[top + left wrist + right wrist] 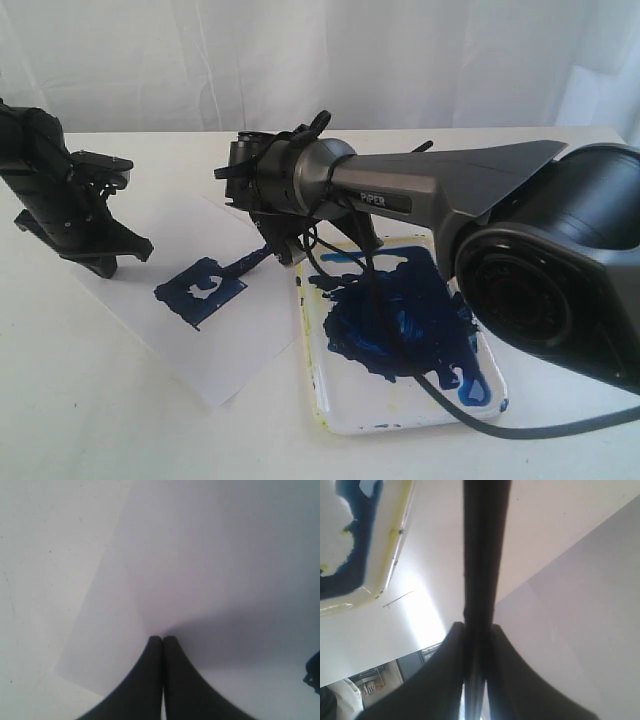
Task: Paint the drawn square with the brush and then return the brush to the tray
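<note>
Where the exterior view takes in both arms, the right end effector [285, 246] is clenched on the brush [250, 262]. The brush slants down and to the left, and its tip meets the right corner of the square [200, 290]. The square is mostly dark blue with a white patch and sits on the paper [140, 330]. The tray [325, 400] lies just right of the paper on the worktop [80, 420]. The left end effector [108, 262] hangs over the paper's left edge.

In the left wrist view, the left end effector [162, 640] is pressed shut with nothing in it, above the bare paper [210, 570].

In the right wrist view, the right end effector [477, 627] clamps the brush [482, 550], whose shaft runs straight out between the fingers [447, 655]. The tray [392, 545] is on one side and the paper [580, 610] on the other.
</note>
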Robot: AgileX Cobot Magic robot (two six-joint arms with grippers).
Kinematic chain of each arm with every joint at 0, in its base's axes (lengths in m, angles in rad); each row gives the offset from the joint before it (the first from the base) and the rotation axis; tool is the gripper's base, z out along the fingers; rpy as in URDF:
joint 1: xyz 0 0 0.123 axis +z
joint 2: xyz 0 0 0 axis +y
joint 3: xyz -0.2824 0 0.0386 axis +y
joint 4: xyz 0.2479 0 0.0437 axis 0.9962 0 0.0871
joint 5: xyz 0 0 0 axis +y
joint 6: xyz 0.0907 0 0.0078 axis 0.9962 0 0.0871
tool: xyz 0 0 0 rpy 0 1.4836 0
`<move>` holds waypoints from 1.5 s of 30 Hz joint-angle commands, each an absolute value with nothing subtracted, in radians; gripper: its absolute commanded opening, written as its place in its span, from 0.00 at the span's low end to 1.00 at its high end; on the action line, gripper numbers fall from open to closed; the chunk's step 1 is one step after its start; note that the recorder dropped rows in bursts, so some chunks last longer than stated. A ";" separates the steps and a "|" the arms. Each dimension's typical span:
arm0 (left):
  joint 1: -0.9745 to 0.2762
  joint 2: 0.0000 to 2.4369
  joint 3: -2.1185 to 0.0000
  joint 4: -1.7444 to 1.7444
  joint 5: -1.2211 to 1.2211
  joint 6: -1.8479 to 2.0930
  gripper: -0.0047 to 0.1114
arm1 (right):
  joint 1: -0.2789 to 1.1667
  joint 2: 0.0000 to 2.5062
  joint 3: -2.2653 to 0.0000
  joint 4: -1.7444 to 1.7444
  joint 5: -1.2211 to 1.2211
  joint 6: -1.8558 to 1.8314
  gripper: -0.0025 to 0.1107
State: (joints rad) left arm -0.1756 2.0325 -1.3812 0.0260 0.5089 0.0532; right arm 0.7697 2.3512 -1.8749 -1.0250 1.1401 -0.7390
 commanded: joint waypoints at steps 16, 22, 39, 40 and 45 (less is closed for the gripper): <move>-0.172 2.049 -1.375 0.042 0.549 0.054 0.04 | 0.767 2.344 -1.874 -0.961 1.141 -0.865 0.02; -0.172 2.049 -1.375 0.042 0.549 0.054 0.04 | 0.767 2.340 -1.874 -0.961 1.143 -0.943 0.02; -0.172 2.049 -1.375 0.042 0.547 0.054 0.04 | 0.767 2.365 -1.874 -0.958 1.047 -0.648 0.02; -0.172 2.049 -1.375 0.042 0.547 0.054 0.04 | 0.767 2.365 -1.874 -0.963 1.052 -0.650 0.02; -0.172 2.049 -1.375 0.042 0.547 0.054 0.04 | 0.767 2.365 -1.874 -0.946 1.102 -0.740 0.02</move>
State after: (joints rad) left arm -0.1756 2.0325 -1.3812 0.0260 0.5089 0.0532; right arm 0.7697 2.3688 -1.8749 -0.9544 1.0692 -0.6760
